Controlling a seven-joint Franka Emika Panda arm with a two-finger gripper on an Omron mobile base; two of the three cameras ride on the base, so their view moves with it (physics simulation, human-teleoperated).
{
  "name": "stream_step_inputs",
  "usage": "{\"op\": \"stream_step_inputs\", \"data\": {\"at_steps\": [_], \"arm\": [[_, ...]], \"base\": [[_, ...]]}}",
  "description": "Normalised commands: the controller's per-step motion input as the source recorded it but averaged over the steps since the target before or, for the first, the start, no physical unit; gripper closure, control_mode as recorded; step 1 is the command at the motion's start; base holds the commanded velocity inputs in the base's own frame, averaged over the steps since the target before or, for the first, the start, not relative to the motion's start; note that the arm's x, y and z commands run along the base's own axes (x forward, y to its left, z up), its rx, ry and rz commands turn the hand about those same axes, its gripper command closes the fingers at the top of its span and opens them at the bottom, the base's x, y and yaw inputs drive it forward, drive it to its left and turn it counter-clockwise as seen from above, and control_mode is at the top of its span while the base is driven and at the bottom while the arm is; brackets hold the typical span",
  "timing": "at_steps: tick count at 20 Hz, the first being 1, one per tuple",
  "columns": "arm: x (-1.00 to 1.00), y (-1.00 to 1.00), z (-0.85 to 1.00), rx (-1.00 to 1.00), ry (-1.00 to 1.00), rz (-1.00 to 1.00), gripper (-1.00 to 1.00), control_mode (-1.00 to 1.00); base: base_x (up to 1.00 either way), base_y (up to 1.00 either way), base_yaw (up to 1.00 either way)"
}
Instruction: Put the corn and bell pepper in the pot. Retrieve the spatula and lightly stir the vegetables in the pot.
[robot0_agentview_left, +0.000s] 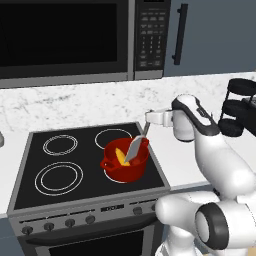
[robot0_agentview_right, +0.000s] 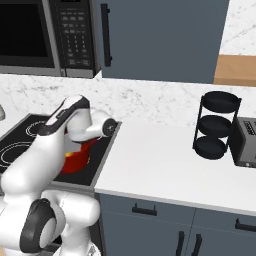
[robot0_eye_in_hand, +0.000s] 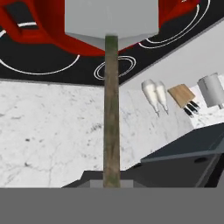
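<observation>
The red pot (robot0_agentview_left: 125, 169) stands on the front right burner of the black stove (robot0_agentview_left: 55, 195). Inside it lies the yellow corn (robot0_agentview_left: 119, 154); a reddish piece beside the corn is too small to name. My gripper (robot0_agentview_left: 147, 122) hovers above and behind the pot, shut on the thin handle of the spatula (robot0_agentview_left: 134, 149), whose grey blade slants down into the pot. In the hand view the handle (robot0_eye_in_hand: 111, 109) runs up from my gripper (robot0_eye_in_hand: 112, 181) to the blade (robot0_eye_in_hand: 111, 19) over the pot (robot0_eye_in_hand: 37, 33). From the right, my arm hides most of the pot (robot0_agentview_right: 76, 161).
A microwave (robot0_agentview_left: 65, 40) hangs over the stove. On the white counter to the right stand a black three-tier rack (robot0_agentview_right: 216, 125) and a toaster (robot0_agentview_right: 245, 142). The hand view shows two white shakers (robot0_eye_in_hand: 155, 95) and a knife block (robot0_eye_in_hand: 183, 97).
</observation>
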Motion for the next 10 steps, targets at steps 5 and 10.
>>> {"op": "stream_step_inputs", "data": {"at_steps": [5, 10], "arm": [[0.31, 0.0, -0.4, 0.0, 0.0, 0.0, 1.0, -1.0], [0.3, 0.1, -0.46, 0.0, 0.0, 0.0, 1.0, -1.0]], "base": [[0.0, 0.0, 0.0], [0.0, 0.0, 0.0]]}}
